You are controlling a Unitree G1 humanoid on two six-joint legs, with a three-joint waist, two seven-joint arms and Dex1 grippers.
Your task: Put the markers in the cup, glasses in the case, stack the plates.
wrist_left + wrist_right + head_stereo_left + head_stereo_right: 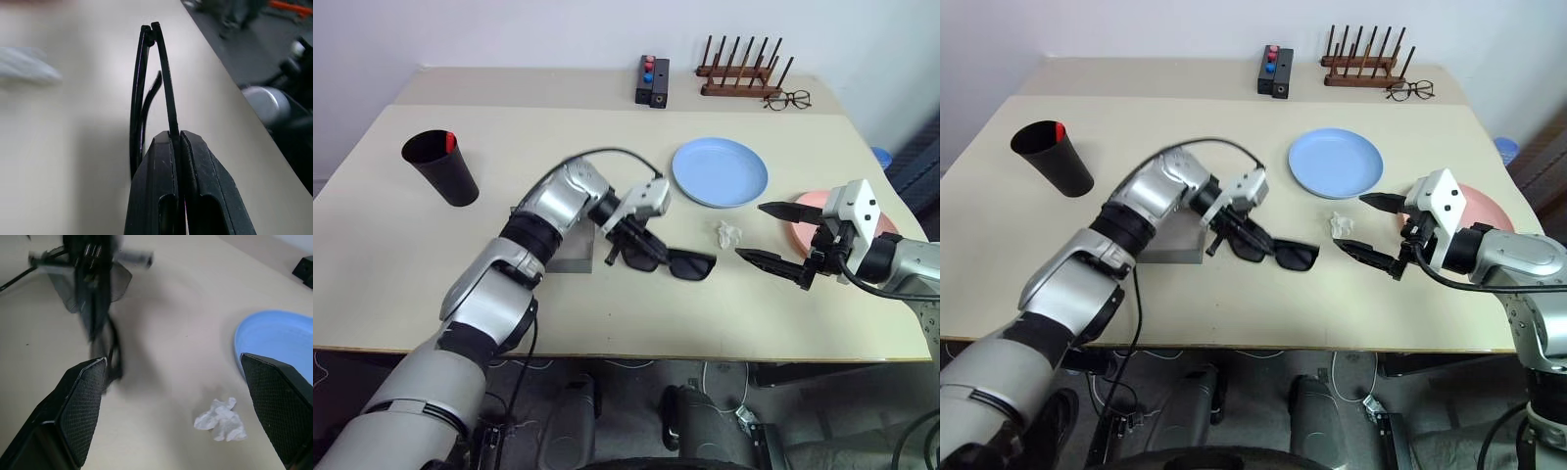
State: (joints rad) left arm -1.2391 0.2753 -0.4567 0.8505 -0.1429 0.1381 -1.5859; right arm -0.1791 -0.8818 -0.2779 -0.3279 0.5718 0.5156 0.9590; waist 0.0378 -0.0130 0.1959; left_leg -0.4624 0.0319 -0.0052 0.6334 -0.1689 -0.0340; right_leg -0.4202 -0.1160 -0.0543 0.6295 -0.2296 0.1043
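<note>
I log the left tool point(628, 238) at frame centre, pinching the sunglasses point(668, 260) by one end, just above the tabletop point(607, 313); grey case point(1173, 242) beside it, lower left; right tool point(781, 238) spread, empty, right of centre; cup point(440, 166) with marker point(449, 139) upper left; blue plate point(720, 172) upper centre; pink plate point(1485, 207) right edge.

The grey case point(570, 253) lies mostly hidden behind the left forearm, the pink plate point(808, 204) is largely covered by the right gripper point(773, 235), and only the marker's red end point(449, 139) shows above the cup's rim point(429, 149).
</note>
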